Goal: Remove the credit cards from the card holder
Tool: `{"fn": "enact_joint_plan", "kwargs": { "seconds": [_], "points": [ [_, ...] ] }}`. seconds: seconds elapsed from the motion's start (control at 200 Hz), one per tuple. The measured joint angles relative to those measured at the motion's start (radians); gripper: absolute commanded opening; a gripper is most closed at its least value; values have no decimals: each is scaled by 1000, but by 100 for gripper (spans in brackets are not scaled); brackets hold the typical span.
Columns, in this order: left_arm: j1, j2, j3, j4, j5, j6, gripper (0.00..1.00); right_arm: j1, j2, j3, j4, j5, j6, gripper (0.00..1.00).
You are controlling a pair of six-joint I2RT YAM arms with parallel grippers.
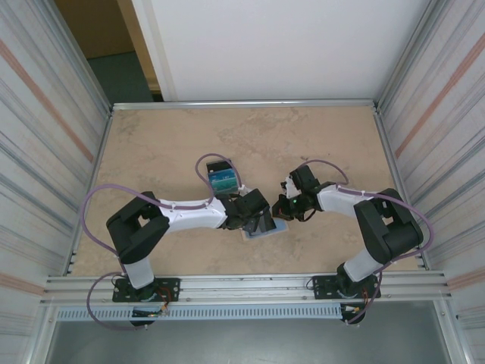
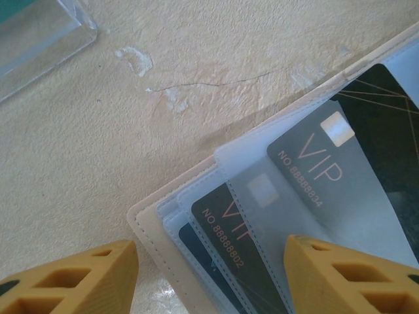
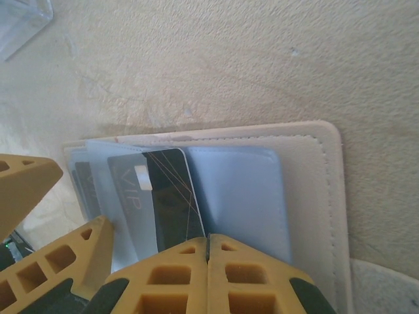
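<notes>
The card holder (image 1: 267, 231) lies open on the table between the two arms, beige rim (image 2: 152, 230) outside and pale blue-grey pockets (image 3: 242, 196) inside. Dark credit cards marked VIP (image 2: 226, 235) (image 2: 314, 163) sit in its clear sleeves, and one black card (image 3: 167, 196) shows half out of a sleeve. My left gripper (image 2: 209, 281) (image 1: 260, 220) is open, its yellow fingers either side of the holder's corner. My right gripper (image 3: 208, 258) (image 1: 283, 206) is shut, its tips pressed together down on the holder's inner face beside the black card.
A clear plastic box (image 1: 222, 180) with teal contents stands just behind the left gripper; its edge (image 2: 39, 33) shows at the upper left. Metal rails and corrugated walls ring the beige table (image 1: 174, 144).
</notes>
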Motion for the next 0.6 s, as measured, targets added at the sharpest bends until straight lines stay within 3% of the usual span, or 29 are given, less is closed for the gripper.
{"fn": "enact_joint_plan", "kwargs": {
  "seconds": [0.241,0.601],
  "points": [
    [0,4,6,-6,3,0,59,-2,0,-37,79,-88,35,22],
    [0,6,7,-7,3,0,60,-17,34,-42,132,-118,37,27]
  ]
}}
